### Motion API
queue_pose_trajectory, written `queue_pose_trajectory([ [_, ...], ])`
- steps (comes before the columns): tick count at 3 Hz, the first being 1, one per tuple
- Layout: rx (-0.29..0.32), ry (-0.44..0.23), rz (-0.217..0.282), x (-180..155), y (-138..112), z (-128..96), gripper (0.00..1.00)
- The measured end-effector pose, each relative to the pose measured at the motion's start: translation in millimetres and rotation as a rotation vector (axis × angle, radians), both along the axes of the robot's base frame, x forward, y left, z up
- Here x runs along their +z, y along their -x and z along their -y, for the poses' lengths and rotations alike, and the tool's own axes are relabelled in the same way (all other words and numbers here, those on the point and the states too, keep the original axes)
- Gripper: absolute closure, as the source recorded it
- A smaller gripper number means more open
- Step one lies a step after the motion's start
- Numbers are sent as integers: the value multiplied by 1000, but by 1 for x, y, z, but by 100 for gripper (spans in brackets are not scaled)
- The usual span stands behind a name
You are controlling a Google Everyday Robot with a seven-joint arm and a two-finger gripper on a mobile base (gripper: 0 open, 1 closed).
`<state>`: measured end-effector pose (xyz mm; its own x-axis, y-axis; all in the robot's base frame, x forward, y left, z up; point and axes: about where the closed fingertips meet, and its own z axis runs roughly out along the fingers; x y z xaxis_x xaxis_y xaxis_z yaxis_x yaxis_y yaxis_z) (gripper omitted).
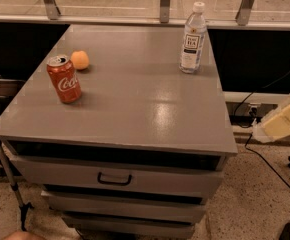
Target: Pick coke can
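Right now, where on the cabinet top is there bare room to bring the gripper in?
The middle and front right of the cabinet top, between coke can and water bottle, is bare. Crowded only far left: orange close behind the can. The gripper hangs off the right side.

We see a dim room with warm, brownish light. A pale shine sits on the grey table top (167, 115), so the light comes from above. The coke can (64, 79) and the orange (79, 60) each throw a small, soft shadow to the right. The gaps above the drawers (115, 176) are very dark. The gripper (281, 124), at the right edge beside the table, looks pale and well lit.
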<state>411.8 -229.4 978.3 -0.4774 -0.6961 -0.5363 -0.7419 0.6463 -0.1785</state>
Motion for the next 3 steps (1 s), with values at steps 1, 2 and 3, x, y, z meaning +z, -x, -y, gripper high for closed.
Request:
queue_pose_trajectory([
  [1,-121,-160,61,-20,19,3,0],
  [2,-160,-266,162,-21,14,-17,0],
  [3,-150,-288,218,-18,5,-38,0],
])
